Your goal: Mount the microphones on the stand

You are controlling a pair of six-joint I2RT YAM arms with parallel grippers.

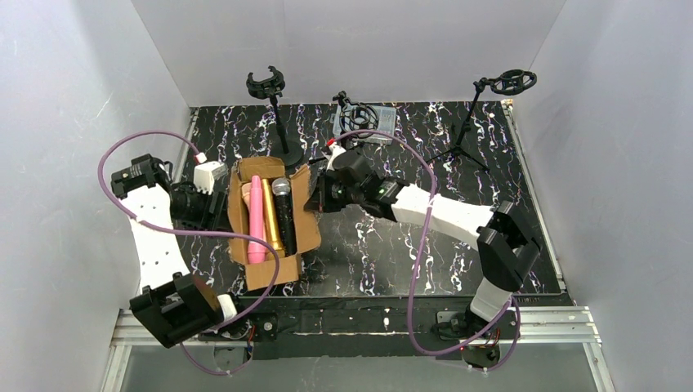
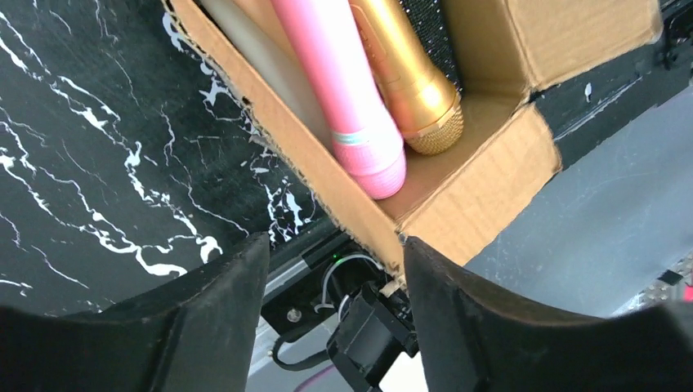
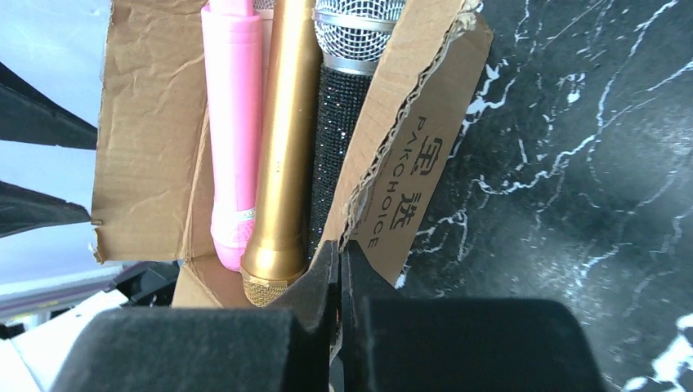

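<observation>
While all the microphones lie in the cardboard box (image 1: 242,219) at the left of the desk (image 1: 392,245), both hands sit at the box, one on each side.

Box contents, side by side, lengthwise:
- pink microphone (image 1: 257,220)
- gold microphone (image 1: 272,234) touching it on the right
- black microphone (image 1: 284,216) with a silver grille at the far end, against the right wall
- a peach one (image 1: 246,196) left of the pink, mostly hidden

Left hand (image 1: 214,204) is at the box's left wall. In the left wrist view its fingers (image 2: 221,310) are spread apart and grasp nothing. The near corner of the box sits just above the gap. Past it, the heads of the pink and gold microphones point at the near end wall.

Right hand (image 1: 323,196) is at the box's right flap. In the right wrist view the fingers (image 3: 315,286) are clenched together, tips right at the torn lower edge of the flap with the printed lettering. Can't tell if any cardboard is pinched. No microphone is held.

Two stands are at the far side of the desk: round-base stand (image 1: 278,114) right behind the box, tripod stand (image 1: 467,126) at the far right. Each has a black ring clip on top.
</observation>
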